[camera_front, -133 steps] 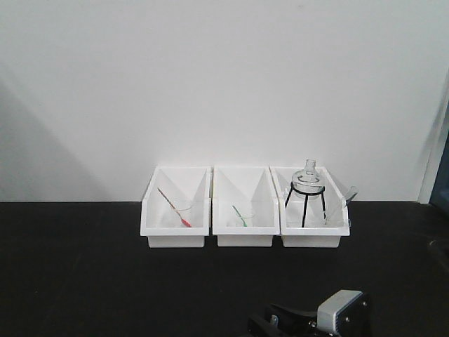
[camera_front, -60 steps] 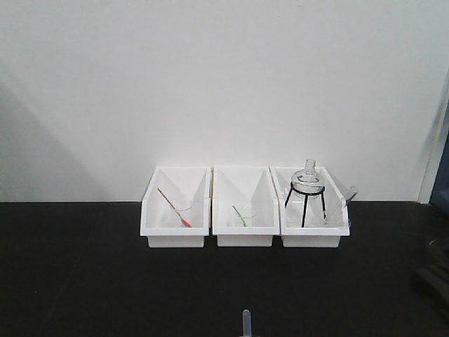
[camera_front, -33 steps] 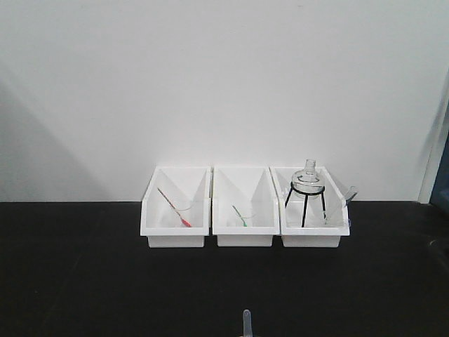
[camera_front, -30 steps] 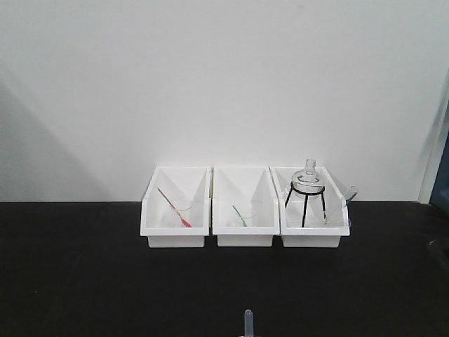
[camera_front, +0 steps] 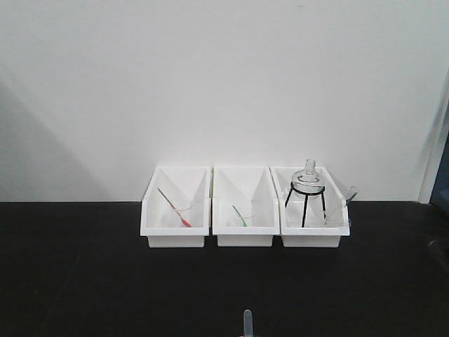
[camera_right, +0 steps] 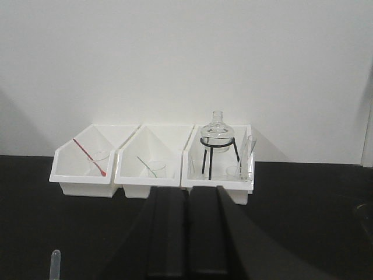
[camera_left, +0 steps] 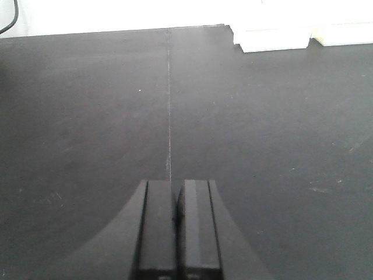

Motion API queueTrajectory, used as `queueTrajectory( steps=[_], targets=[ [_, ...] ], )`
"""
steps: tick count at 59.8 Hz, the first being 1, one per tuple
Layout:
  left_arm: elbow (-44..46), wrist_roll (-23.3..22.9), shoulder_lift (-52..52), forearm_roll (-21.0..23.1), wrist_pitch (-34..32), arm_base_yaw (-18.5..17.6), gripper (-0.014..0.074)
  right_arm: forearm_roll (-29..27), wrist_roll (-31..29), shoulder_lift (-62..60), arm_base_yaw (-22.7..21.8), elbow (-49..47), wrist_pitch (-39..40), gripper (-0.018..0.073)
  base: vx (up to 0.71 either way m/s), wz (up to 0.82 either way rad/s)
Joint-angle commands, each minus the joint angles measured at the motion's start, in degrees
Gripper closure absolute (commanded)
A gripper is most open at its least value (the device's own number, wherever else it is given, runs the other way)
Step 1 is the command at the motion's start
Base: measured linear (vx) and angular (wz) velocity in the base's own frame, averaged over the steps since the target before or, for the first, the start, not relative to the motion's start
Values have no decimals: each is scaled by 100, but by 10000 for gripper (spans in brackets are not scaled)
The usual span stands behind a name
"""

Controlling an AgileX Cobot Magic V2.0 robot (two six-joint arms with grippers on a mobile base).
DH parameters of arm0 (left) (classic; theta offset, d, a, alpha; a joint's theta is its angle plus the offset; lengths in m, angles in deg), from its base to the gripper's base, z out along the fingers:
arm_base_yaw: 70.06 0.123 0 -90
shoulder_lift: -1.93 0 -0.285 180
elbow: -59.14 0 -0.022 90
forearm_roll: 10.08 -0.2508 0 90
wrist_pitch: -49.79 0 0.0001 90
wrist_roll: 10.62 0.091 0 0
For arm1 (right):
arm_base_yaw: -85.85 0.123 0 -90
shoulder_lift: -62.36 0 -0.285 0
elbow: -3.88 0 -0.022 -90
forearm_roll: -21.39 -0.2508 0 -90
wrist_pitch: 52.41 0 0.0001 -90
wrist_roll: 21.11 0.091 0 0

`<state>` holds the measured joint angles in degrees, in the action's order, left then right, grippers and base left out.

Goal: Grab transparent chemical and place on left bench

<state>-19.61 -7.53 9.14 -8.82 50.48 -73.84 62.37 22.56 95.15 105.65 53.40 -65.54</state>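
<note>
Transparent chemical (camera_front: 246, 324) upright on desk (camera_front: 84, 281), near edge, apart from 3 bins (camera_front: 245, 208) at far wall. Left hand (camera_left: 176, 224) clenched, empty; right hand (camera_right: 186, 233) clenched, empty.

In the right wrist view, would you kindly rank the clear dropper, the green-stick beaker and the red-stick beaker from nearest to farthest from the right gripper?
From the right gripper:
1. clear dropper: low on the left, on the near part of the bench, only its tip showing.
2. green-stick beaker: in the middle bin, ahead and slightly left.
3. red-stick beaker: in the left bin, farthest to the side.
</note>
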Motion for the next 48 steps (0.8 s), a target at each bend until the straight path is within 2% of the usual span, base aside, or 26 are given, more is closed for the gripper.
queueTrajectory(
  steps=[1,14,22,26,29,32,37,41,48],
  targets=[
    [-93,-45,-110,4,-449,-10,600,114,-55,17,5,-146,328,566,0,0],
    [-93,-45,-110,4,-449,-10,600,54,-25,17,5,-146,328,566,0,0],
    [-93,-45,-110,4,-449,-10,600,-357,-206,17,5,-146,261,566,0,0],
    [-93,-45,-110,4,-449,-10,600,-922,-860,17,5,-146,109,566,0,0],
    [-93,-45,-110,4,-449,-10,600,-1547,-1675,17,5,-143,-13,566,0,0],
    [-93,-45,-110,4,-449,-10,600,-2268,-2745,9,5,-72,-64,566,0,0],
    [-93,-45,-110,4,-449,-10,600,-3315,-4007,-85,1,246,31,566,0,0],
    [-93,-45,-110,4,-449,-10,600,-3814,-4421,-288,1,579,173,566,0,0],
    [-93,-45,-110,4,-449,-10,600,-3946,-4170,-879,-13,1376,493,566,0,0]
  ],
)
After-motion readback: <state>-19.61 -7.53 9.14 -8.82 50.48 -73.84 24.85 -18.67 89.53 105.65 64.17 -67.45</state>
